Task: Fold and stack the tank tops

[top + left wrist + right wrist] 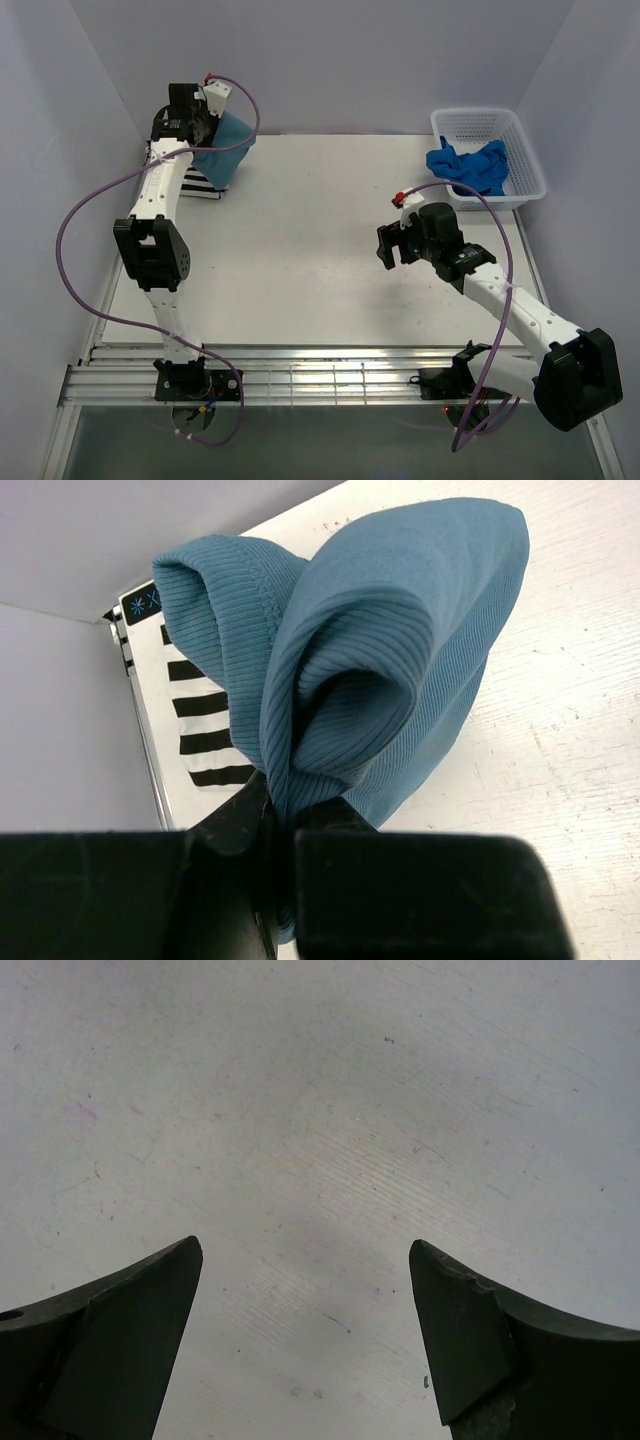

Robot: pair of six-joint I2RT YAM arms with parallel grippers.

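My left gripper (205, 125) is at the far left corner of the table, shut on the muted teal-blue tank top (226, 152), which hangs from it in a folded bundle. In the left wrist view the teal top (380, 670) bulges out from between the black fingers (240, 820). Under it lies the black-and-white striped tank top (200, 183), folded flat on the table; its stripes (205, 740) show beside the hanging cloth. The bright royal blue tank top (468, 165) is crumpled in the basket. My right gripper (392, 247) hovers open over bare table, its fingertips (150, 1300) wide apart.
A white lattice basket (525, 170) stands at the far right corner. The white table (310, 230) ends at walls on the left, right and back. A metal rail frame (320, 380) runs along the near edge by the arm bases.
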